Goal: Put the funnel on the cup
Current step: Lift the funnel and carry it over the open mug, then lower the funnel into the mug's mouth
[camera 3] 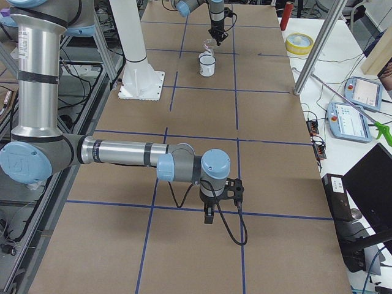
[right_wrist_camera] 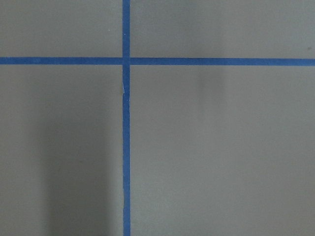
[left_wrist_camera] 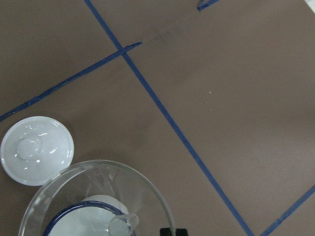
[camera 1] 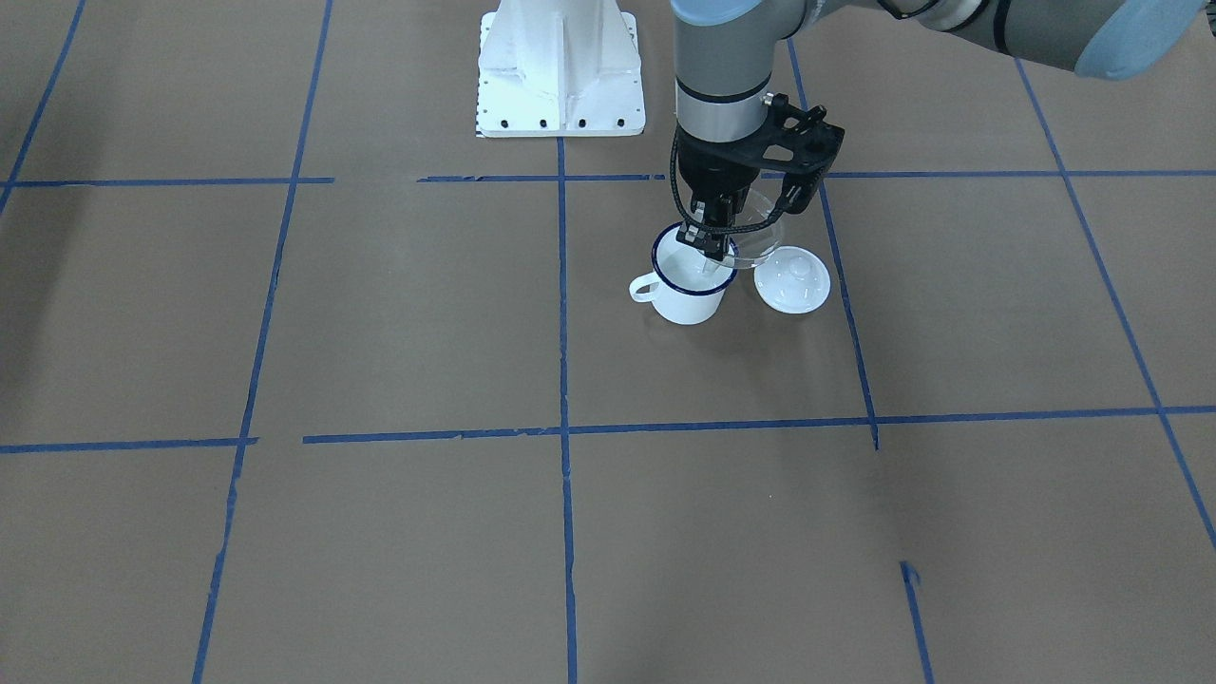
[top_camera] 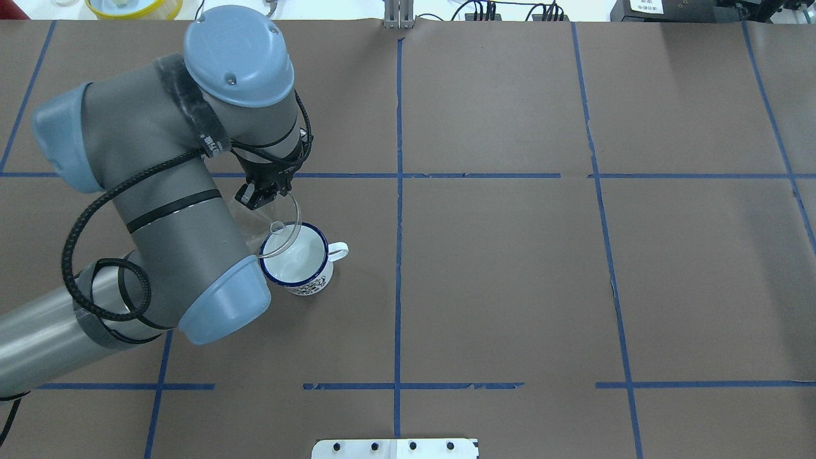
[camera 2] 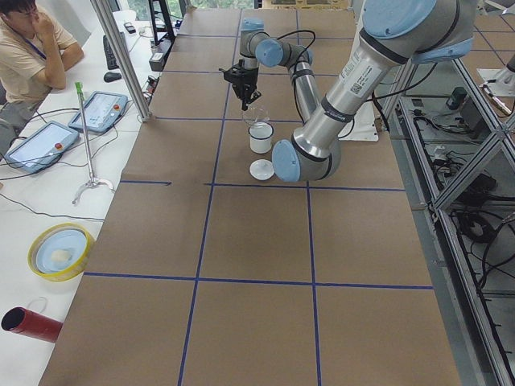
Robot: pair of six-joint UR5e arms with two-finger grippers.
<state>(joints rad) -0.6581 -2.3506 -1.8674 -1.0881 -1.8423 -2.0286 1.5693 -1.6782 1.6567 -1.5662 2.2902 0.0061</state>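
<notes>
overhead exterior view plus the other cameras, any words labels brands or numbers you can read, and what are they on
No text is readable in any view.
White sticker on the left arm's grey forearm: print too small to read.
Dark pattern on the side of the white enamel mug with a dark blue rim: blurred, maybe not lettering.
White label on the black box past the table's far edge: too small.

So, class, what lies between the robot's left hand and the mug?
The clear funnel: the left hand pinches its rim, its spout hanging over the mug, seen in the overhead view.
</notes>
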